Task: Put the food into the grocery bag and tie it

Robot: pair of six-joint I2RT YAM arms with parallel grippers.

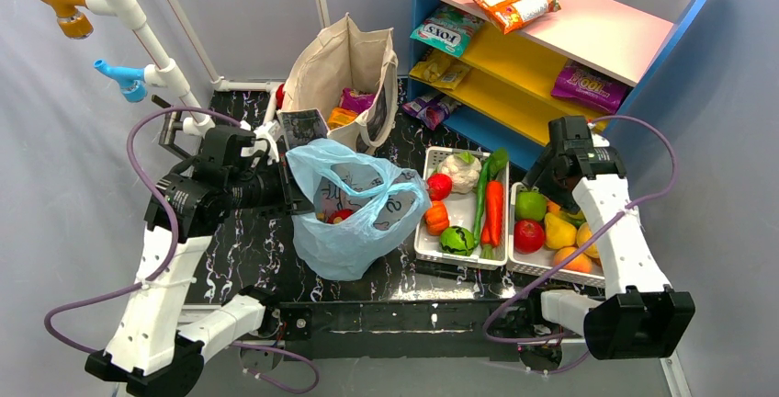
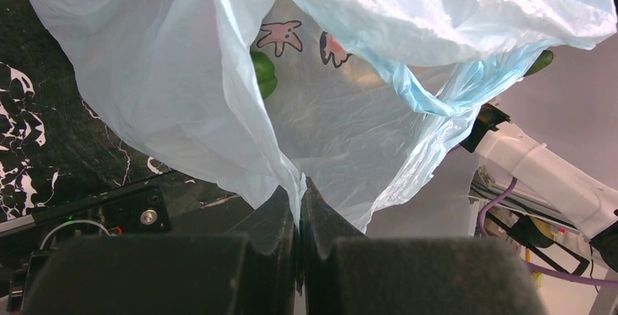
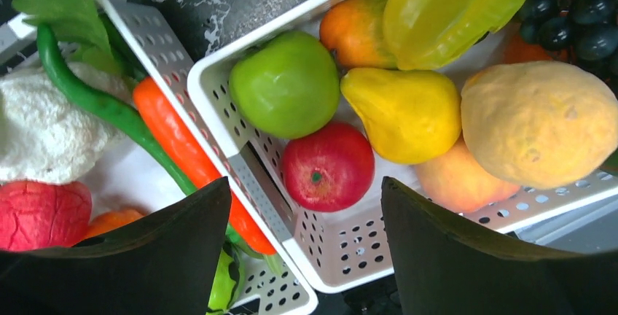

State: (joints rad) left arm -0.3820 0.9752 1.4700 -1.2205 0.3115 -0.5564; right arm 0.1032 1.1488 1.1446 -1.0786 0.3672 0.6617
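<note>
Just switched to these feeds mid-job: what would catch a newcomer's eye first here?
First, the crinkly light-blue grocery bag sits open in the middle of the table, its rim pinched in the shut left end effector. Next comes the bright produce to its right. The right end effector hovers open over the fruit basket, framing a red apple beside a green apple and a yellow pear.

Left fingers pinched shut, right fingers spread
</note>
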